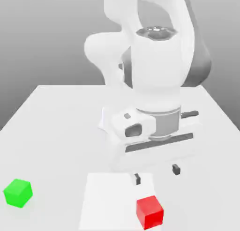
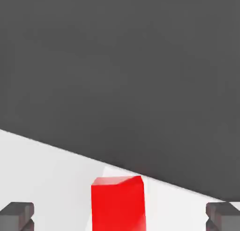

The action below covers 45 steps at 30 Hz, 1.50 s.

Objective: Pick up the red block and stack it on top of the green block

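Gripper (image 1: pixel 156 174) is being held wide open above red block (image 1: pixel 150 212); block likely rigid, light, smooth — should be pinched across opposite flat sides.

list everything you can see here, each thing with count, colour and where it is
red block: 1, red, on the table near the front edge, toward the exterior view's right, apart from the gripper
green block: 1, green, on the table at the exterior view's left, far from the red block
table: 1, white, under both blocks
arm: 1, white, rising behind the blocks
gripper: 1, dark fingertips, open, empty, above the table just behind the red block
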Tool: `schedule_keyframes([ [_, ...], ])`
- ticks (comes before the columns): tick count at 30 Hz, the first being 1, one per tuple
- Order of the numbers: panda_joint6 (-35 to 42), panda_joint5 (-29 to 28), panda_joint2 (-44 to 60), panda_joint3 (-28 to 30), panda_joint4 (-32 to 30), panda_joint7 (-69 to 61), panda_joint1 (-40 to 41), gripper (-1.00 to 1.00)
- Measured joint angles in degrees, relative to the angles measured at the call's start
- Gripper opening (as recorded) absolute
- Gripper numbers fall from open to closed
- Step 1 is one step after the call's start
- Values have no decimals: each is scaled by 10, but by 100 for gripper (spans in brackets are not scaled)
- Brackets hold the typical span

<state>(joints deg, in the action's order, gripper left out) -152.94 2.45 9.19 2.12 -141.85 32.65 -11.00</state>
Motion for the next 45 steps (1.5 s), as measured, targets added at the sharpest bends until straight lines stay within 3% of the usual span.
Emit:
schedule_keyframes([
  [5, -76, -5, 102, -1, 8, -2, -2, 0],
  [6, -91, -3, 120, -3, 10, -3, 0, -100],
  [13, -93, -4, 123, -3, 11, -3, 0, -100],
  [18, -19, -12, 36, 4, -3, 1, 0, -100],
  [31, 43, 28, -8, 176, 9, -206, 215, -100],
  [36, -23, 94, 73, 154, 19, -275, 275, -100],
  [37, -32, 103, 84, 149, 20, -281, 279, 100],
  [45, -19, 90, 68, 156, 19, -272, 275, 100],
])
